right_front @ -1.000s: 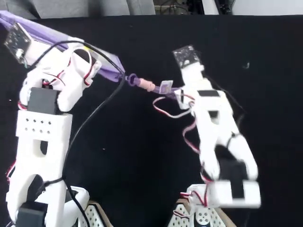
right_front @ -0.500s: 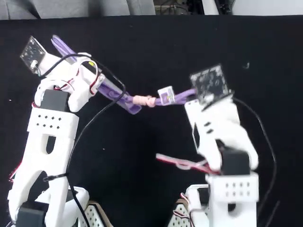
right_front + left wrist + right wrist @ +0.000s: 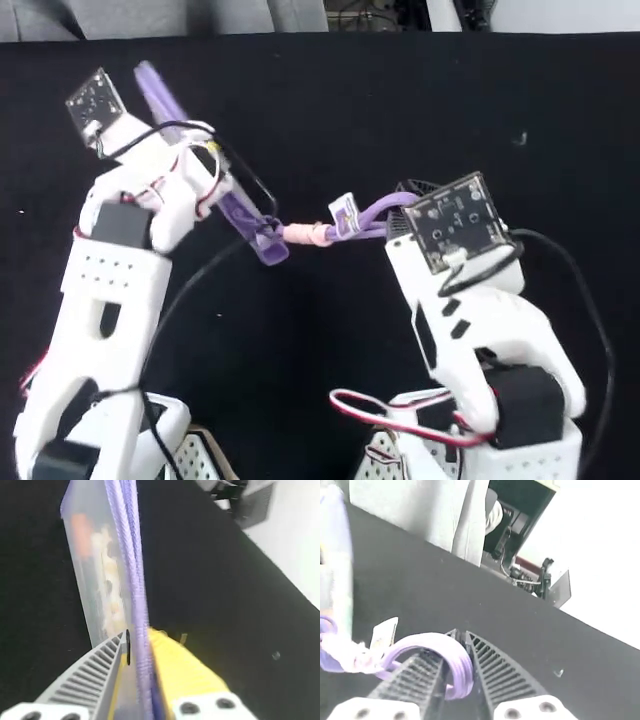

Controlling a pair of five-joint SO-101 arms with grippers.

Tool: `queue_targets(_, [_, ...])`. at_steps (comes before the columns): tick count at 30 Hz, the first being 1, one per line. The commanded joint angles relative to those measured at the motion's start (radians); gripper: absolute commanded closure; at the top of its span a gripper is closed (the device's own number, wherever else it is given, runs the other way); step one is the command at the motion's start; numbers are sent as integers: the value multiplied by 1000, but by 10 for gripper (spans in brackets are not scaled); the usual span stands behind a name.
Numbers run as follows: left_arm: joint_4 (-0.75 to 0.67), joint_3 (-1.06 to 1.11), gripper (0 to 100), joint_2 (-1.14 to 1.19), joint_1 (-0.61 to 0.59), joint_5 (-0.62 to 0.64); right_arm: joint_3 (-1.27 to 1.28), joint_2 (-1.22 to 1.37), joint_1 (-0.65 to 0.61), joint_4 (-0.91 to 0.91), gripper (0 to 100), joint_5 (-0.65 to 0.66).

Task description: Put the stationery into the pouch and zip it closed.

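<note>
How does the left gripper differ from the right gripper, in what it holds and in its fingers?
The left gripper clamps the translucent plastic pouch at its purple zip edge; the right gripper clamps the purple cord loop joined to that pouch. The left gripper has one grey and one yellow finger; the right gripper's are both black. Both are shut.

black table (image 3: pixel 330 100), white wall (image 3: pixel 600 540) beyond

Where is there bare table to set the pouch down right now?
Free: the black table beyond and right of the right gripper, and the near patch this side of the purple cord. Crowded: the middle, where the pouch in the left gripper and the purple cord in the right span the gap.
</note>
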Motion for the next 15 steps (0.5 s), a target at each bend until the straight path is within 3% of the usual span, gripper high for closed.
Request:
queue_targets(1, [-31,31,748,-183,84,-35,-73,-13,-23,23,987,5])
queue_targets(3, [-31,76,698,-267,107,-35,-76,-13,-26,26,987,5])
queue_targets(9, [-38,217,690,-479,130,-41,-76,-15,-41,26,987,5])
queue_targets(15, [-38,312,689,-526,130,-91,-107,-22,-58,57,987,5])
